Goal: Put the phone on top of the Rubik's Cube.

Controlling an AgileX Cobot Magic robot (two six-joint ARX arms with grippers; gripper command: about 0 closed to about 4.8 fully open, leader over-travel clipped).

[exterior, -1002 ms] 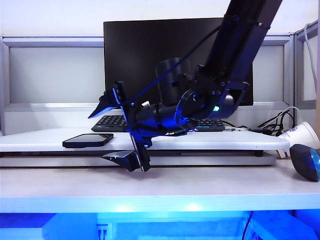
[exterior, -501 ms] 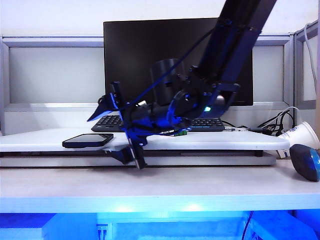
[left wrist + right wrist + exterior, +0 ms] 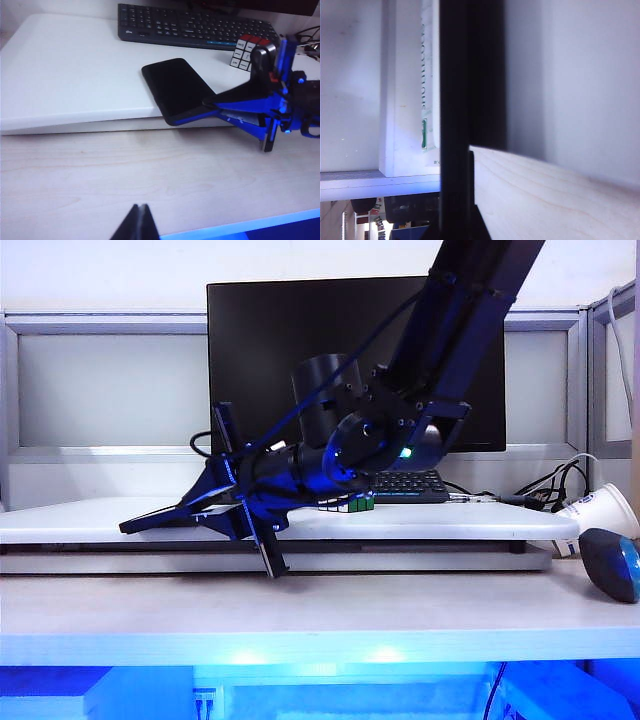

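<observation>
The phone (image 3: pixel 175 87) is a flat black slab lying on the white platform (image 3: pixel 75 75), with one end over the platform's front edge. My right gripper (image 3: pixel 210 102) has one blue finger on top of that end and one beneath it, shut on the phone. In the exterior view the right gripper (image 3: pixel 165 522) points left and covers part of the phone. In the right wrist view the phone (image 3: pixel 465 100) is a dark edge-on band. The Rubik's Cube (image 3: pixel 247 50) stands behind the gripper by the keyboard, and it peeks out below the arm as the Rubik's Cube (image 3: pixel 345 504). My left gripper (image 3: pixel 140 220) is shut and empty over the wooden desk.
A black keyboard (image 3: pixel 190 22) lies at the back of the platform, with a dark monitor (image 3: pixel 280 340) behind it. At the right are a paper cup (image 3: pixel 600 510), a blue-black mouse (image 3: pixel 610 562) and cables. The wooden desk (image 3: pixel 150 170) runs in front of the platform.
The right gripper's jaws stood wide apart, one above and one below the platform edge; they have closed onto the phone, and the gripper has shifted slightly left.
</observation>
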